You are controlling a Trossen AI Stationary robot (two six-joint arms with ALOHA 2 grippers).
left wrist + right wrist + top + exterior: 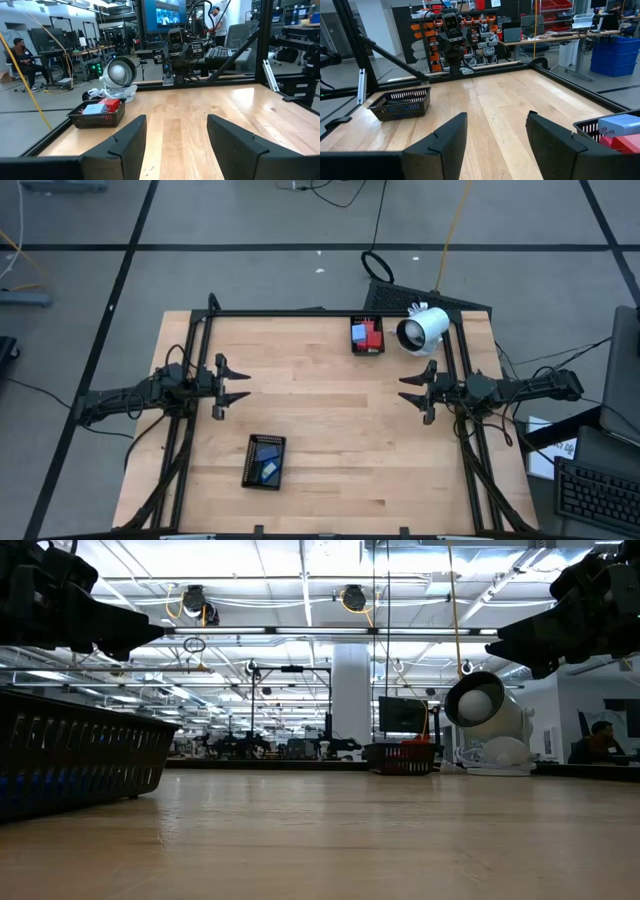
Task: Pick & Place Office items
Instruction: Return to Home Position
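- Office items (367,334) sit in the far tray (367,353) and near tray (249,462).
- My left claw (245,384) hangs wide apart, holding nothing.
- Right claw (403,388) likewise, empty.

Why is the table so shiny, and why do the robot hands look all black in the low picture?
Low view: ceiling lights sit behind the left gripper and right gripper, so they show as dark shapes, and the table mirrors that light. Left wrist view: a pale sheen lies across the wood. High view: even light.
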